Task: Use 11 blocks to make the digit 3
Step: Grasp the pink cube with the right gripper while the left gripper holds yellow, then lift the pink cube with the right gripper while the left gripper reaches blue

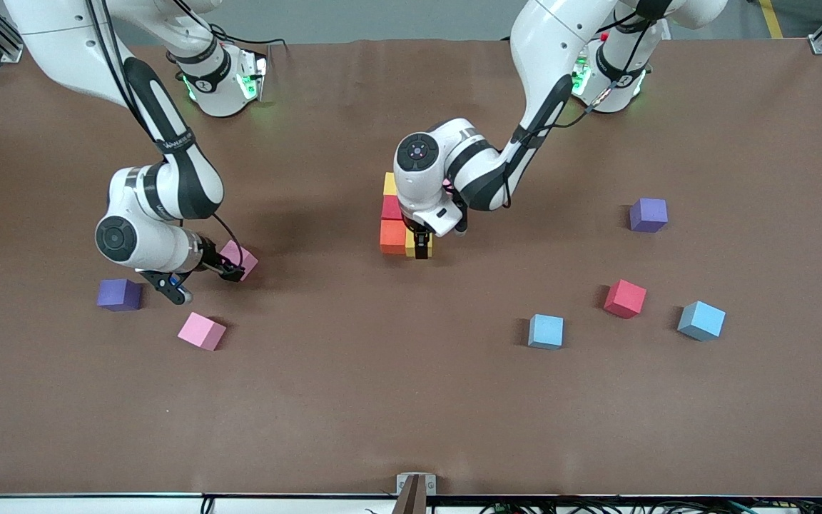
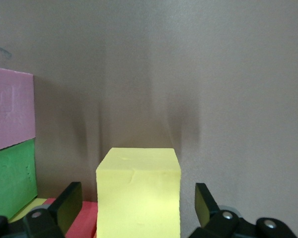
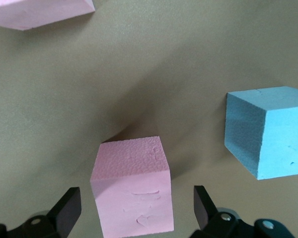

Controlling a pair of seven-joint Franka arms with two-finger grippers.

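**Two open grippers, two blocks that a careless move could shift**

The left gripper (image 1: 421, 251) sat low at the half-built digit 3 (image 1: 392, 221) in the middle of the table. Its fingers (image 2: 69, 198) were spread on either side of a yellow block (image 2: 138, 193), with a gap at each side, so nothing was held. That block lay against the orange block (image 1: 392, 237), at the end of the figure nearest the front camera. A red block (image 1: 391, 207) and a second yellow block (image 1: 389, 183) ran farther up the column. The left wrist view also showed a green block (image 2: 12, 178) and a pink block (image 2: 10, 109) close by.

The likeliest trouble was a lift that was not straight. One finger stood close to the neighbouring blocks, and a sideways drift could catch the yellow block or push the row out of touch. These blocks looked light enough to slide at a touch.

The right gripper (image 1: 234, 265), toward the right arm's end of the table, was low with its fingers wide around a loose pink block (image 3: 134, 188), not gripping it. The block sat skewed between the fingers, so a close could twist it or pinch a corner.

Another pink block (image 1: 202, 330) and a purple cube (image 1: 120, 294) lay near enough to be knocked. Two light blue blocks (image 1: 546, 331) and a red one (image 1: 625, 298) lay unplaced toward the left arm's end.
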